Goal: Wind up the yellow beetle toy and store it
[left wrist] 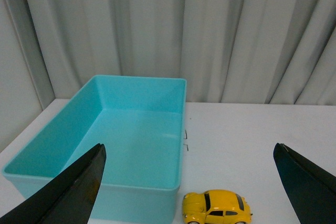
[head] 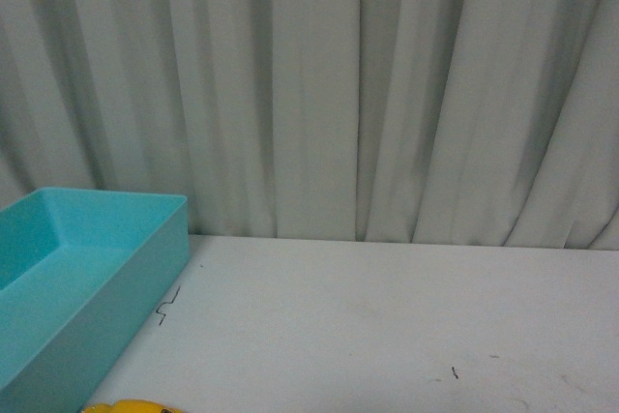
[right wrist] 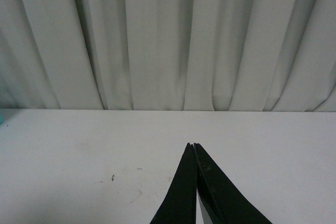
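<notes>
The yellow beetle toy [left wrist: 217, 206] is a small glossy car with a rounded roof, dark side windows, a dark stripe over its top and black wheels with pale hubs. In the left wrist view it shows its side. It stands on its wheels on the white table [left wrist: 262, 140], outside the turquoise bin [left wrist: 137, 79] and just beside the bin's outer wall near one corner. In the front view only a sliver of its yellow roof [head: 131, 406] shows at the lower edge, close to the bin [head: 116, 287]. The left gripper [left wrist: 189, 148] hangs above the table facing the bin and the toy. Its two dark fingers [left wrist: 73, 192] are spread wide, with the toy low between them and untouched. The right gripper [right wrist: 193, 148] is over bare table well away from the toy. Its fingers are pressed together tip to tip and hold nothing. A pale pleated curtain [head: 319, 84] hangs behind the table.
</notes>
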Controlling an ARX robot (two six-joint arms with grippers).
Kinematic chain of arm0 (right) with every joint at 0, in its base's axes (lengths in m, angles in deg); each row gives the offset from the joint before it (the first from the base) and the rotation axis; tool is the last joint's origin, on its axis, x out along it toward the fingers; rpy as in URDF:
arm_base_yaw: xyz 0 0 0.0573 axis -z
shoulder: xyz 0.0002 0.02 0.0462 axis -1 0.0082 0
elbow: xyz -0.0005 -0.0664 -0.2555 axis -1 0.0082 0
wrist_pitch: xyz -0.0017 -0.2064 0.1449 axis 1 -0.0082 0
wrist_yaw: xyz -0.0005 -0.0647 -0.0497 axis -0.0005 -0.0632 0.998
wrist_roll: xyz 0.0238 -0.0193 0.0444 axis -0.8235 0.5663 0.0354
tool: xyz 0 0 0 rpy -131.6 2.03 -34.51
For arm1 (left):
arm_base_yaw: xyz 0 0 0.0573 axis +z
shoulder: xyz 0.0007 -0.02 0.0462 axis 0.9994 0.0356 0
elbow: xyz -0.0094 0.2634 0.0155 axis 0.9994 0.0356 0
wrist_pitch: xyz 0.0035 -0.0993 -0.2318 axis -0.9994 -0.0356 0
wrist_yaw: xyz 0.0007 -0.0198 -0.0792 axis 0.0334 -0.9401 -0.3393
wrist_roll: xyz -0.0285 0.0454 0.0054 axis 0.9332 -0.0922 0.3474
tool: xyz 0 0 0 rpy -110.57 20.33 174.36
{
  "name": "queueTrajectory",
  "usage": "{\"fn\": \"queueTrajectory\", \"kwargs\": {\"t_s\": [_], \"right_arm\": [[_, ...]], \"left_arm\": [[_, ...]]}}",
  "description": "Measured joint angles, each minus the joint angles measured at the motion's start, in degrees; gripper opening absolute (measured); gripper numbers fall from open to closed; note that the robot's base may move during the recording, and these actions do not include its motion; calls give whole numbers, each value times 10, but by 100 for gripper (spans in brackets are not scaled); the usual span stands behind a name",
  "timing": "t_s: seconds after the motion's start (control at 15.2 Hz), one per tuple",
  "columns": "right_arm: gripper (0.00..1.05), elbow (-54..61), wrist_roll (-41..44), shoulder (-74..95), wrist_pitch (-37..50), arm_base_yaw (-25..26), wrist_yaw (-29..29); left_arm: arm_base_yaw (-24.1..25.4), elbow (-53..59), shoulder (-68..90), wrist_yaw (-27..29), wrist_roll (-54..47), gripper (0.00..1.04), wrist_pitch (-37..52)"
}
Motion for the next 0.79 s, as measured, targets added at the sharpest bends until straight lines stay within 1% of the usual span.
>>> {"fn": "queueTrajectory", "kwargs": {"t_s": [0.13,0.2,0.26,0.46,0.59,0.79], "right_arm": [[2,0,0,-20,-20,0,0],[2,0,0,-66,-96,0,-1],[2,0,0,-114,-111,0,1],[3,0,0,-113,-116,0,2],[18,0,0,-113,-116,0,2],[52,0,0,-113,-116,0,2]], "left_arm": [[0,0,0,0,0,98,0],[0,0,0,0,0,98,0],[0,0,0,0,0,98,0],[0,0,0,0,0,98,0],[0,0,0,0,0,98,0],[0,0,0,0,0,98,0]]}}
